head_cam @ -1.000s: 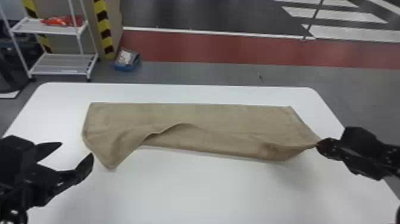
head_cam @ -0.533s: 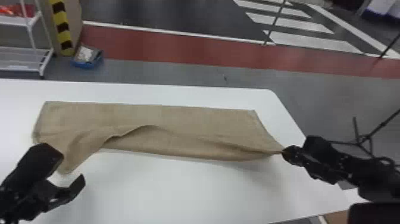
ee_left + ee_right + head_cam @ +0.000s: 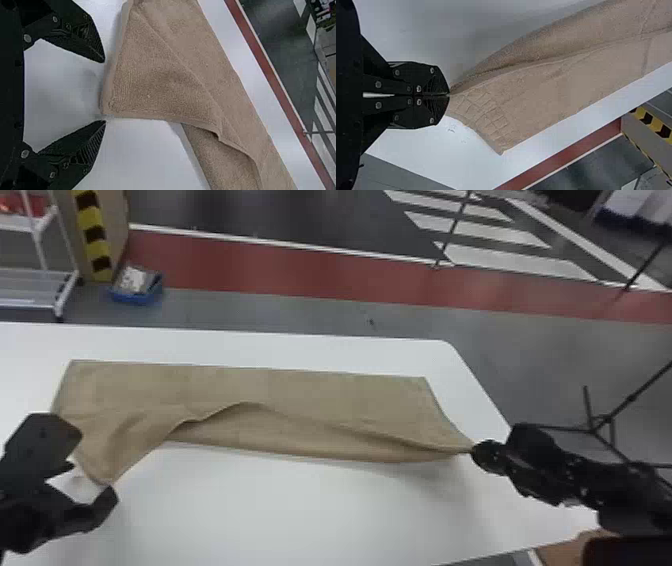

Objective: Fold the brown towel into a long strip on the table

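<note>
Head view, upper left: one white rack (image 3: 41, 282) and, just beside it, one blue bin (image 3: 135, 293). Lower left, the left gripper (image 3: 104, 92) has its fingers spread, the towel's loose near corner (image 3: 106, 475) pointing into the gap; that corner looks the right place to pinch, a little in from the hem. One brown towel (image 3: 320, 390) crosses the middle of the frame, doubled lengthwise on one white table (image 3: 300, 520), its upper layer rucked. It should handle light, limp and soft, with nothing to break and nap enough not to slip; the slack middle will sag, so both ends want moving together. Right of centre, the right gripper (image 3: 449, 95) is pinching the other near corner. Two grippers in all, one towel between them.
</note>
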Controlling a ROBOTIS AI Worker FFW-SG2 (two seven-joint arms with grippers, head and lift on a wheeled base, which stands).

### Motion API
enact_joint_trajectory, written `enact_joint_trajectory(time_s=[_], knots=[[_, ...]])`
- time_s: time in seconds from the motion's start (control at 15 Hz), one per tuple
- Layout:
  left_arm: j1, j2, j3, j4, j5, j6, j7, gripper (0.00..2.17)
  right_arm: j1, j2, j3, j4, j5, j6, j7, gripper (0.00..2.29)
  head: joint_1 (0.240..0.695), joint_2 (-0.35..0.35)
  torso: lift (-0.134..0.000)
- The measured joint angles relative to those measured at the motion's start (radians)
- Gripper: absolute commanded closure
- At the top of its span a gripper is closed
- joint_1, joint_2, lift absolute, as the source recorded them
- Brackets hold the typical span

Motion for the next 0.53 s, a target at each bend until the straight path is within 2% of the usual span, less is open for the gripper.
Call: enact_joint_trajectory(time_s=[0.07, 0.27, 0.53], knots=[[-0.005, 0.001, 0.002, 0.007, -0.002, 0.0, -0.007, 0.45, -0.001, 0.0, 0.0, 0.003, 0.0, -0.005, -0.002, 1.48, 0.695, -0.3, -0.123], [-0.022, 0.003, 0.003, 0.029, -0.014, 0.001, -0.036, 0.45, -0.007, 0.001, 0.007, 0.007, 0.0, -0.01, -0.006, 1.48, 0.695, -0.292, -0.123], [-0.019, 0.004, 0.003, 0.027, -0.021, -0.002, -0.032, 0.45, -0.014, 0.001, 0.012, 0.015, 0.0, -0.01, -0.006, 1.48, 0.695, -0.286, -0.123]])
